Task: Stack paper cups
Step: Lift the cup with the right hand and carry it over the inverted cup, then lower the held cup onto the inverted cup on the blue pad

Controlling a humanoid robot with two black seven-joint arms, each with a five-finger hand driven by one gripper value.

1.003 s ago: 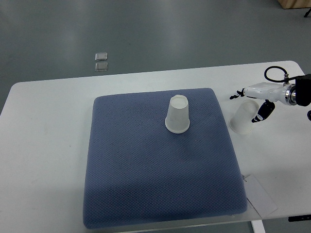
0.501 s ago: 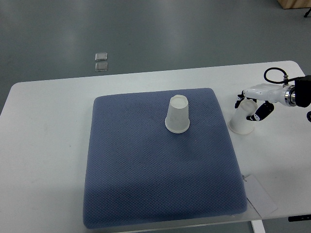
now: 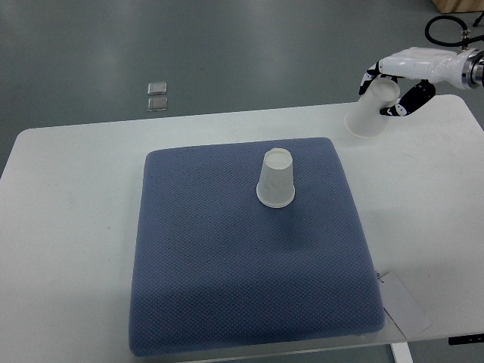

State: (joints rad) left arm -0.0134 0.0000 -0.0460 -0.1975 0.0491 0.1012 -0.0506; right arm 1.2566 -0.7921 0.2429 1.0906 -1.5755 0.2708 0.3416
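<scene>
A: What is the biggest thing in view?
B: The white bench (image 3: 76, 227), running nearly edge to edge, with grey floor (image 3: 227, 45) behind it.

A: And on it?
B: A blue mat (image 3: 227, 287) covers the middle. At the bench's near right corner a white paper sheet (image 3: 404, 306) sticks out from beside the mat.

A: Where is the arm?
B: The right arm (image 3: 435, 66) comes in from the upper right edge, white with a black cable looped above it. The left arm does not show.

A: What is the right hand (image 3: 393, 87) doing?
B: It grips a cup (image 3: 370, 112), with dark-tipped fingers (image 3: 408, 102) wrapped round the cup's closed end.

A: How does that cup sit against the hand?
B: It hangs below and to the left of the hand, mouth downward and tilted, over the far right edge of the bench. It looks lifted clear of the surface.

A: The other cup?
B: A second cup (image 3: 276, 178) stands upside down on the far half of the mat, well apart from the held one and to its left.

A: Anything smaller?
B: Two small clear squares (image 3: 157, 95) lie on the floor past the bench, one just beside the other.
</scene>
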